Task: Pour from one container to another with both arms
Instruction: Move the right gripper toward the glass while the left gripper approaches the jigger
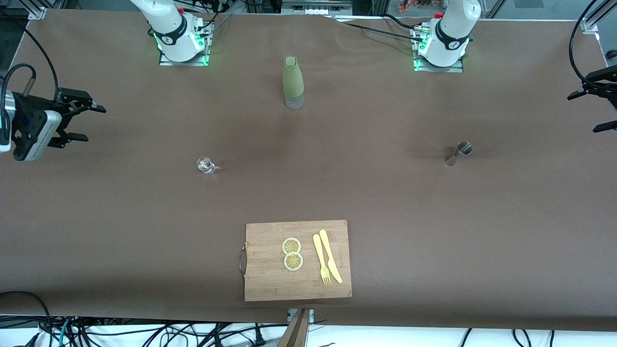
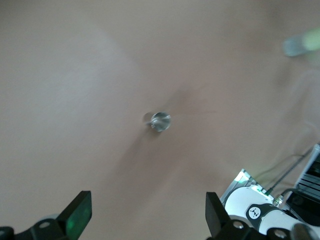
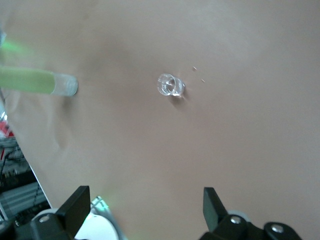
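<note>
Nothing of the pour looks done; neither vessel is held. Table [image 1: 96,217]: wide bare cloth around both vessels, ample room to approach. Bottle [image 1: 293,83] taken as landmark. Right gripper [image 1: 79,121] hangs at the table edge, toward the right arm's end from the bottle, fingers apart, empty; left gripper [image 1: 600,103] at the edge toward the left arm's end, fingers apart, empty. Cutting board [image 1: 297,260] nearer the camera than the bottle, clear of both paths. Jigger [image 1: 458,153] nearer the camera than the bottle, toward the left arm's end; tumbler [image 1: 205,165] likewise, toward the right arm's end; both still to be grasped.
</note>
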Motion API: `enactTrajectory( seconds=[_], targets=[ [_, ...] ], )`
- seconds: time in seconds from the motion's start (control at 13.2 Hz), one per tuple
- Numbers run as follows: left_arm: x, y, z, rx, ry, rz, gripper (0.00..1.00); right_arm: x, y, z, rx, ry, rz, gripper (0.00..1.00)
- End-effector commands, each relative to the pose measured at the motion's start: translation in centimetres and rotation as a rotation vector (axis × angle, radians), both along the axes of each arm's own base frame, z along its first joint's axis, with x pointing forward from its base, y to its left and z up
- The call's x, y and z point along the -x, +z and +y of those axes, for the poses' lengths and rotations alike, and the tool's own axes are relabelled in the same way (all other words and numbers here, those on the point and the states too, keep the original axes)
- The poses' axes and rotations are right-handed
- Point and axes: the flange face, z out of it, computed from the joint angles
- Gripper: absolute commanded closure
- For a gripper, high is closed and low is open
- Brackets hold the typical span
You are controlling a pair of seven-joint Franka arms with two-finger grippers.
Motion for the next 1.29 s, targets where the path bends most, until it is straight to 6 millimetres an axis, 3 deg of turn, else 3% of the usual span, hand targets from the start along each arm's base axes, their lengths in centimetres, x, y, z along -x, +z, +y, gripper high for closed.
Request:
enactTrajectory(
  seconds=[0.0,0.23,0.38,0.53,0.61,0.83,1.21],
  targets=[
    [2.5,-4.6,4.3,0.227,-0.099,-0.056,0.0,-0.3,-3.7,-1.3,-0.129,0.097,-0.058,0.0],
    [7.0,-10.3,10.0,0.457,-0.18,-0.185,0.0,-0.4,-8.8,-2.7,-0.299,0.198,-0.184,0.0],
    [10.4,-15.5,12.0,0.613,-0.243,-0.297,0.0,-0.6,-12.3,-2.6,-0.39,0.263,-0.257,0.0],
    [13.3,-20.4,12.4,0.731,-0.306,-0.405,0.0,-0.6,-17.6,-3.4,-0.498,0.287,-0.347,0.0],
    [14.3,-22.7,12.5,0.767,-0.341,-0.429,0.0,0.0,-20.8,-2.8,-0.585,0.269,-0.39,0.0],
    [15.8,-28.8,12.0,0.874,-0.434,-0.569,0.0,2.3,-27.7,-1.7,-0.698,0.207,-0.521,0.0],
    [16.7,-37.5,11.6,0.947,-0.451,-0.78,0.0,4.6,-34.6,1.5,-0.786,0.183,-0.688,0.0]
  ],
)
